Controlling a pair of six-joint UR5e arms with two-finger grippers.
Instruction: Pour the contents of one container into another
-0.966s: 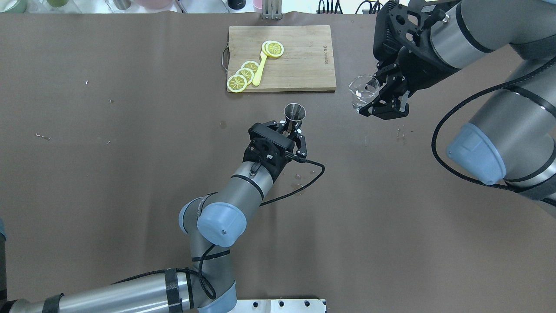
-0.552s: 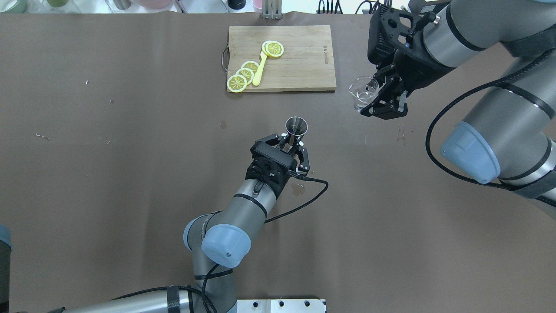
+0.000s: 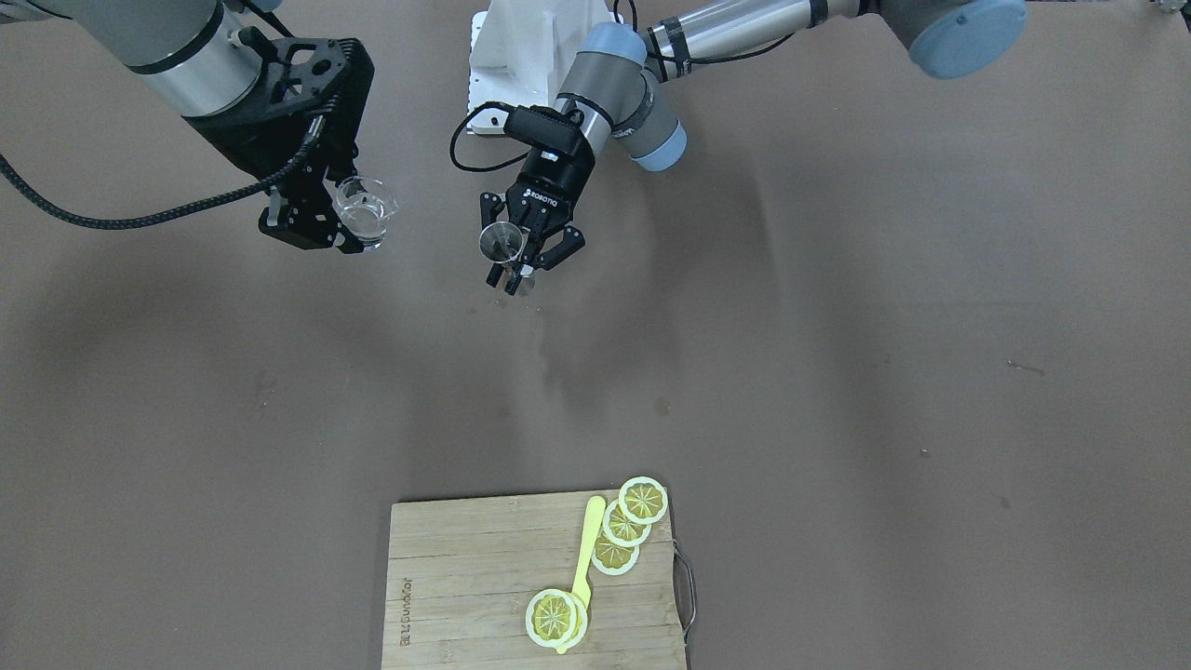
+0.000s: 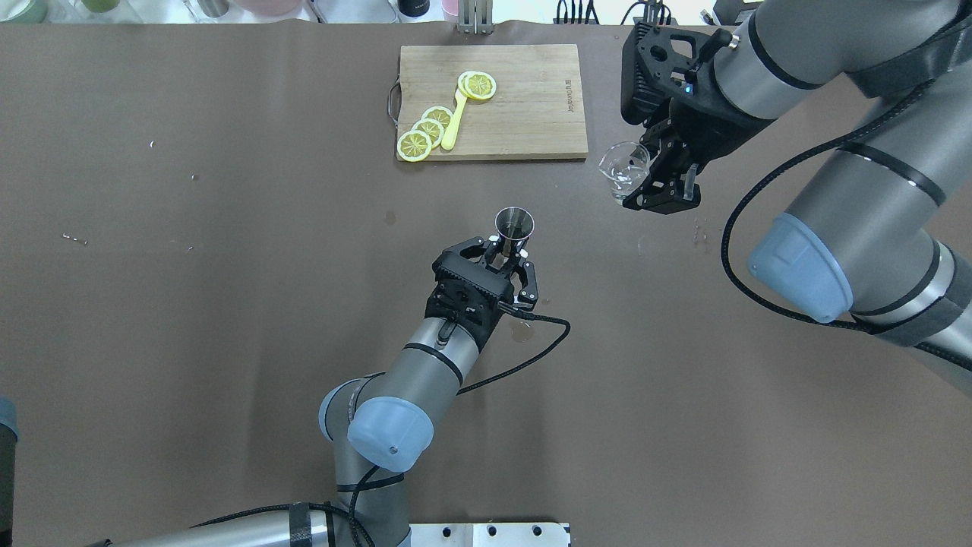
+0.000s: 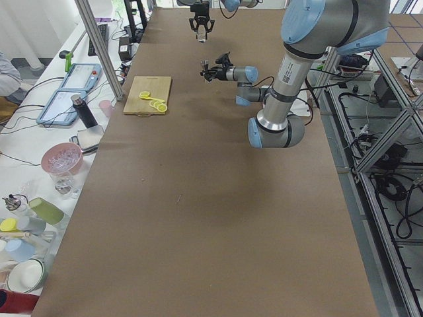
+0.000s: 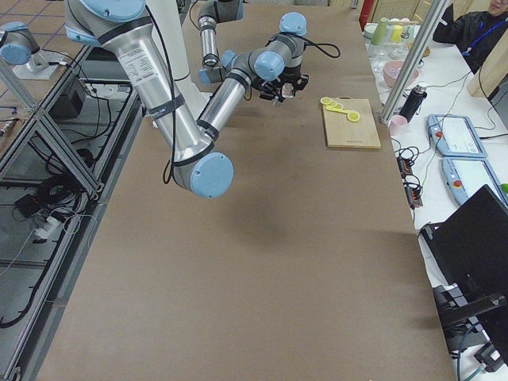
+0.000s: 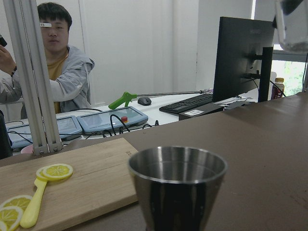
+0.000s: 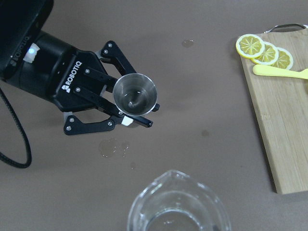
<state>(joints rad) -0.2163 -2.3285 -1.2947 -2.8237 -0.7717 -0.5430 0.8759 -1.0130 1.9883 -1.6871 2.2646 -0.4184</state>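
A small steel cup (image 4: 515, 223) stands upright in my left gripper (image 4: 506, 254), which is shut on its lower part near the table's middle. The right wrist view looks down into the steel cup (image 8: 134, 94), and it fills the left wrist view's foreground (image 7: 177, 185). A clear glass beaker (image 4: 622, 168) with a little clear liquid hangs to the cup's right, held in my right gripper (image 4: 653, 187), which is shut on it. The front view shows the beaker (image 3: 365, 208) higher than the cup (image 3: 501, 241) and a hand's width apart from it.
A wooden cutting board (image 4: 531, 114) with lemon slices (image 4: 425, 131) and a yellow utensil (image 4: 454, 121) lies beyond the cup. A wet patch (image 8: 113, 147) marks the brown table by my left gripper. A person (image 7: 53, 72) sits past the table's far edge.
My left gripper drew back towards the robot with the steel cup, then held still. My right arm barely moved the beaker.
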